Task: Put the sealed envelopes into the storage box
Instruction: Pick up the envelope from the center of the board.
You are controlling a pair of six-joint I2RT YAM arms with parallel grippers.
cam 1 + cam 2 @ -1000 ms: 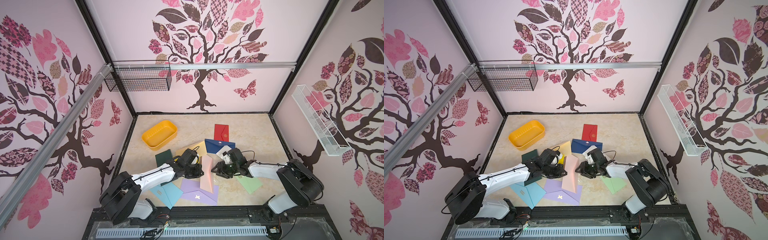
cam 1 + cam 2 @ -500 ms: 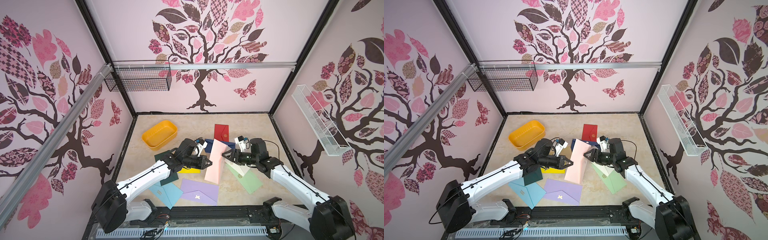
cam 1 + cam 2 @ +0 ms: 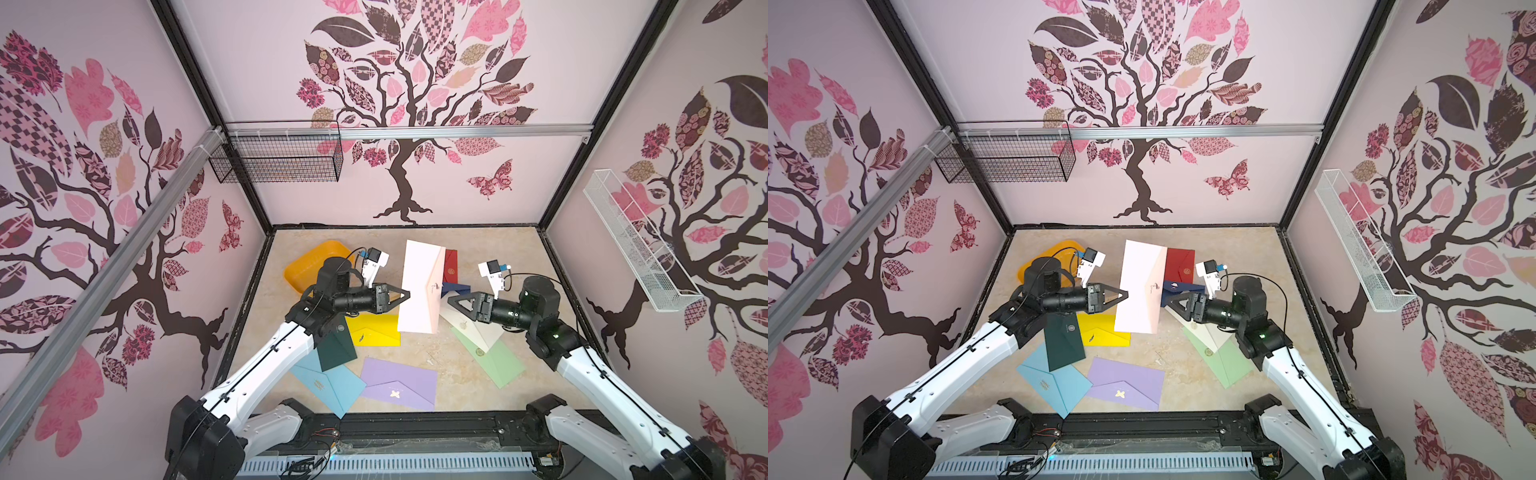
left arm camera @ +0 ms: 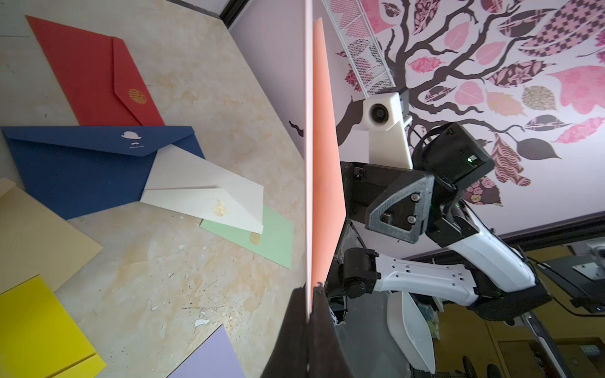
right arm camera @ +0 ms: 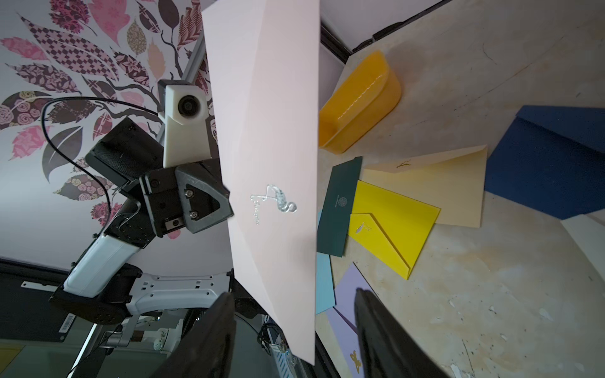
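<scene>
A pink envelope [image 3: 419, 291] [image 3: 1140, 286] hangs upright in mid-air above the table's middle. My left gripper [image 3: 409, 296] [image 4: 309, 289] is shut on its left edge. My right gripper [image 3: 446, 302] [image 5: 292, 292] stands open just off the envelope's right edge, with a small gap showing in both top views. The yellow-orange storage box [image 3: 299, 270] [image 5: 360, 98] lies at the back left, partly behind my left arm. On the table lie red [image 3: 451, 266], navy [image 3: 457, 289], cream [image 3: 469, 328], light green [image 3: 494, 361], yellow [image 3: 376, 330], dark green [image 3: 336, 349], light blue [image 3: 328, 384] and lilac [image 3: 401, 382] envelopes.
A tan envelope [image 5: 442, 183] lies under the yellow one. A black wire basket [image 3: 276, 158] hangs on the back wall at the left, and a white mesh tray [image 3: 631, 245] is fixed to the right wall. Walls close in the table on three sides.
Both arms have risen from the table. The pink envelope came up with the left gripper and now stands higher and farther back. The right gripper has drawn slightly away from its edge.
</scene>
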